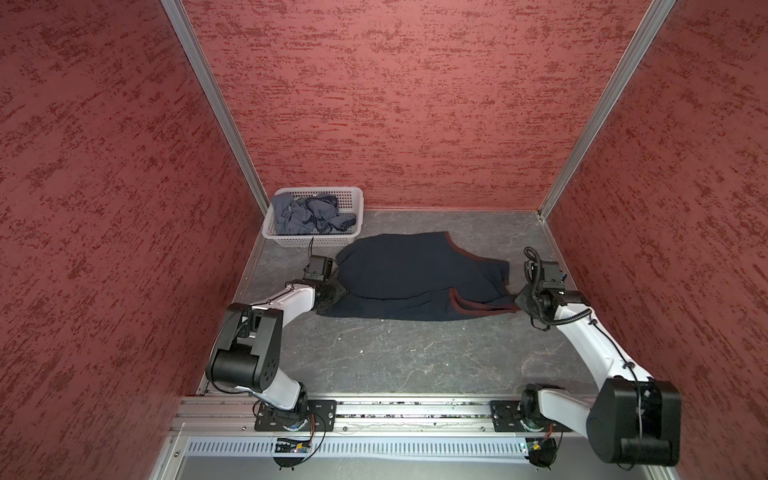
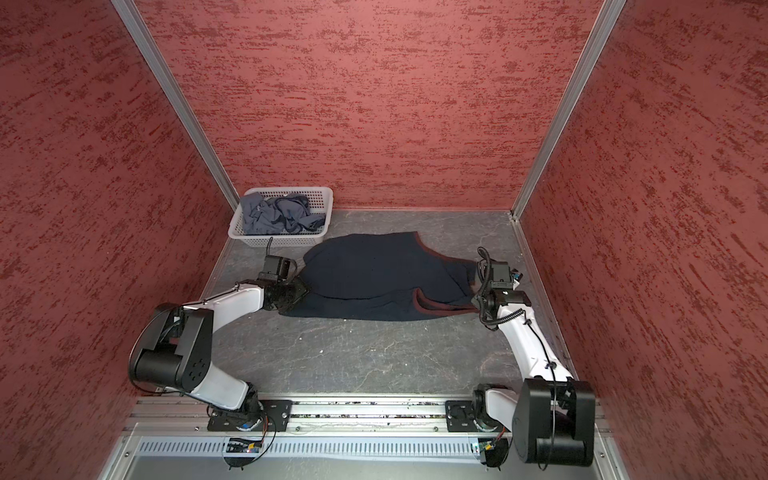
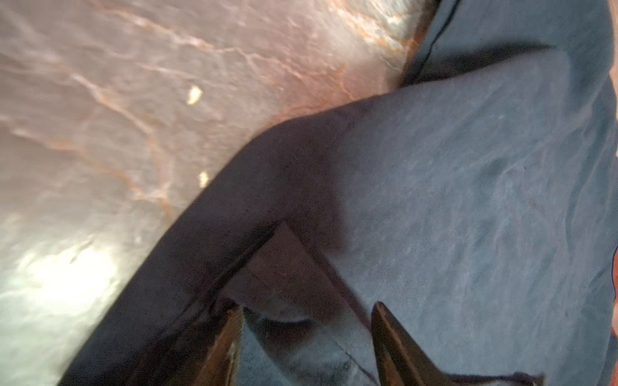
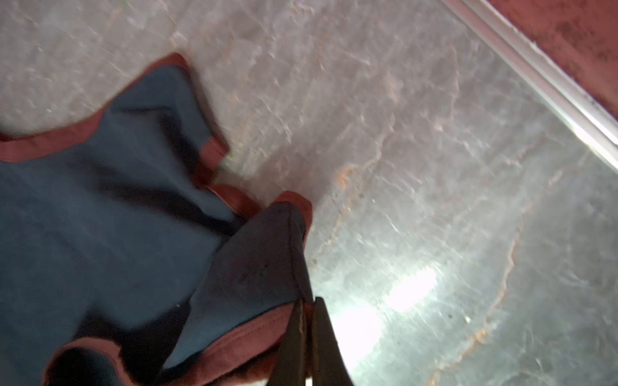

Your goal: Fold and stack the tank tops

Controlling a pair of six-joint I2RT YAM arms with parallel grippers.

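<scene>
A dark navy tank top (image 1: pixel 415 274) (image 2: pixel 374 270) with maroon trim lies across the grey table, its near edge folded away from me over the rest. My left gripper (image 1: pixel 338 291) (image 2: pixel 301 291) sits at its left hem end. In the left wrist view this gripper (image 3: pixel 307 309) is open, its jaws astride a fold of navy cloth (image 3: pixel 468 200). At the strap end, my right gripper (image 1: pixel 517 301) (image 2: pixel 476 299) (image 4: pixel 311 300) is shut on a maroon-edged strap (image 4: pixel 254 337). The slate grey tank top (image 1: pixel 307 214) (image 2: pixel 274 216) lies crumpled in the basket.
A white perforated basket (image 1: pixel 316 241) (image 2: pixel 278 241) stands at the back left corner against the red walls. Red textured walls enclose the table on three sides, with an aluminium rail (image 4: pixel 551 87) close to my right gripper. Both arm bases sit on the front rail.
</scene>
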